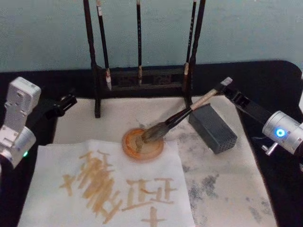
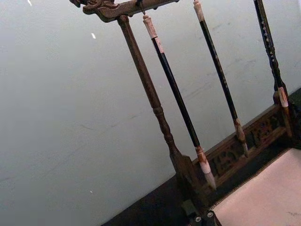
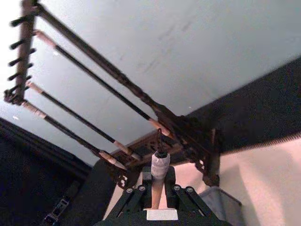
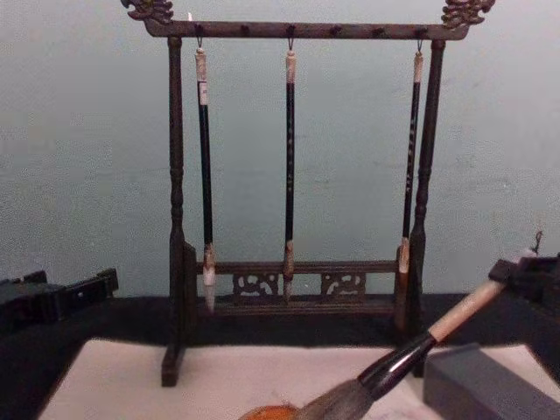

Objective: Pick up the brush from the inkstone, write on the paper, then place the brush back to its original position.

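Right gripper [image 1: 227, 88] clamps the single brush [image 1: 176, 120] by its handle end. One paper [image 1: 109, 189] lies front-left. One rack [image 4: 297, 29] behind hangs three thin brushes [image 4: 289, 149]. One grey block [image 1: 213, 128] sits just beside the handle. Bristles rest in one orange dish [image 1: 154, 152]. Left gripper [image 1: 65, 102] idles far left.

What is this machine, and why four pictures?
It is a robot with two arms ending in pinchers called grippers. One picture looks down from its head, one looks out from its chest, and one comes from each wrist. On the table are the paper with brown strokes, a round orange inkstone, a grey block and a wooden rack hanging three thin brushes. The right gripper holds the big brush by its top end, bristles in the inkstone. The left gripper is parked at the left.
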Available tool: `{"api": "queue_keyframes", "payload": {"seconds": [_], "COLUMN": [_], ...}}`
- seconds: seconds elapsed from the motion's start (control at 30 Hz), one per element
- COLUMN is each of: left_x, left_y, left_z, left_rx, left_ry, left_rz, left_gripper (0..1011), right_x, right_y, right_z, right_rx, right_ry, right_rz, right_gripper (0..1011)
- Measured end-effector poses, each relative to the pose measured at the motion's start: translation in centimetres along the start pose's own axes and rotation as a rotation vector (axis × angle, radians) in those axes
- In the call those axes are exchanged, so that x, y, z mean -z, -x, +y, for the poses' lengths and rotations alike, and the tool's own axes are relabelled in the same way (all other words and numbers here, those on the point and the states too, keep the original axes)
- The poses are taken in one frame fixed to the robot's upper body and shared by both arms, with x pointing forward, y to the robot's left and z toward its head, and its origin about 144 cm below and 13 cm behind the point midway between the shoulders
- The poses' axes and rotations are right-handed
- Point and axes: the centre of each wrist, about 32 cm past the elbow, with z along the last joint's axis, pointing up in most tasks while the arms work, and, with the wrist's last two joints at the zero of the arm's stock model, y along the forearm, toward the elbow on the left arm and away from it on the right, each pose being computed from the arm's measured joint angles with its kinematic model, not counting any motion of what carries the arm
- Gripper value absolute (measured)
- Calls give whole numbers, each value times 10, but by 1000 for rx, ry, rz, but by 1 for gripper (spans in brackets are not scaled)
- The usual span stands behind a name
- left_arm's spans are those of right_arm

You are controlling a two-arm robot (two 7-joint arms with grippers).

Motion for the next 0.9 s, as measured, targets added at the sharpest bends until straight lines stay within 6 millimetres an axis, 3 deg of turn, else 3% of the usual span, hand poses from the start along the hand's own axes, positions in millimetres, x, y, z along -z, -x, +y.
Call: {"api": "queue_keyframes", "payload": {"seconds": [0.9], "left_x": [0], "left_y": [0], "left_z": [0], "left_rx": [0], "left_ry": [0], "left_rz": [0], "left_gripper": [1002], "right_x": [-13], "right_y": [52], "right_z": [-6], "right_rx": [-94], "right_ry": [21], "right_rz": [-218], "right_gripper": [161]}}
